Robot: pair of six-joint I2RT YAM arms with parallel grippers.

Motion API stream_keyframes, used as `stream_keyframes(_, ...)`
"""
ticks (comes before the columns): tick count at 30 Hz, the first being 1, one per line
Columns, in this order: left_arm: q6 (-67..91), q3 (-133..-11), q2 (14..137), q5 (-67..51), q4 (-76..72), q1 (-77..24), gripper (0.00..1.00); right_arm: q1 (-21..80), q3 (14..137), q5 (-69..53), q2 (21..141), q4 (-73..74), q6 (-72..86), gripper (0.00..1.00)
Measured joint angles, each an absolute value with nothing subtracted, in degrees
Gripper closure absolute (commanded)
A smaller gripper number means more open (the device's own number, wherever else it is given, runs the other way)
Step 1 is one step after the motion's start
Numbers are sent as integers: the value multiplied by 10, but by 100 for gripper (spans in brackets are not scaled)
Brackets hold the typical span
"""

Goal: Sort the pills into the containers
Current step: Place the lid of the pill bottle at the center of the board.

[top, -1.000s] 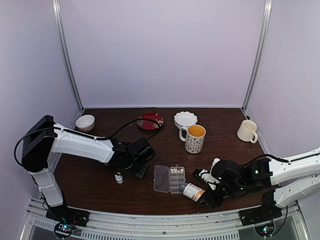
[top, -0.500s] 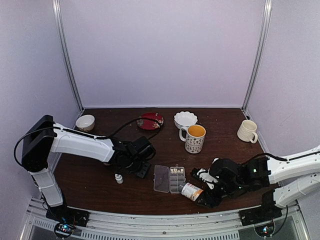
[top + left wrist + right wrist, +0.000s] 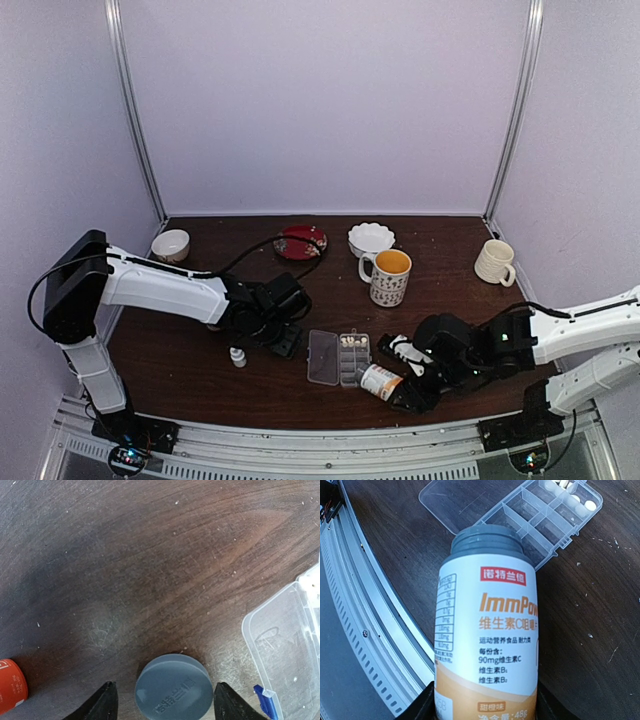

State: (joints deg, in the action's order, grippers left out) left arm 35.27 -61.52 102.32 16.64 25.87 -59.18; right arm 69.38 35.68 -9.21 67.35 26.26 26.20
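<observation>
The clear pill box [image 3: 340,357] lies open at the table's front centre, lid flapped to the left. Pale pills [image 3: 589,504] sit in its far cells [image 3: 555,507]; the nearer cells look empty. My right gripper [image 3: 485,707] is shut on a white-and-orange vitamin bottle [image 3: 487,630], uncapped, its grey threaded neck pointing at the box's near edge. The bottle [image 3: 378,381] is tilted just right of the box. My left gripper [image 3: 165,692] stands open around a grey cap [image 3: 173,686] that rests flat on the wood, with gaps on both sides.
A small white bottle [image 3: 238,356] stands left of the box. Behind are a patterned mug [image 3: 389,276], a white scalloped bowl [image 3: 371,238], a red plate [image 3: 301,242], a small bowl [image 3: 170,245] and a cream mug [image 3: 495,262]. The table's metal rail [image 3: 365,630] runs close beside the bottle.
My left gripper's jaws have widened and now stand off the grey cap. The right arm has shifted a little left, bringing the bottle closer to the pill box.
</observation>
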Motion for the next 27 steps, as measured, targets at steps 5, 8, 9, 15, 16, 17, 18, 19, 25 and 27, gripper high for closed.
stream_keyframes(5,353,-616,1023,166,263,-592,29,694,377,-91,676,283,264,100)
stream_keyframes(8,353,-617,1023,166,267,-592,28,694,378,-91,677,285,268,100)
stream_keyframes(9,353,-617,1023,166,267,-592,28,694,380,-91,679,289,268,100)
stream_keyframes(15,354,-617,1020,167,272,-592,28,694,387,-87,682,301,272,100)
stream_keyframes(16,354,-617,1019,167,272,-592,28,694,392,-86,686,309,272,100)
stream_keyframes(17,355,-617,1017,167,273,-592,28,694,399,-85,694,317,272,100)
stream_keyframes(18,355,-617,1015,167,273,-592,28,694,404,-85,700,318,272,100)
stream_keyframes(19,355,-617,1013,167,273,-592,28,694,406,-85,704,318,272,100)
stream_keyframes(25,355,-622,1007,167,276,-592,28,694,410,-88,720,325,270,100)
stream_keyframes(27,356,-622,1007,167,276,-592,28,694,410,-89,719,324,270,100)
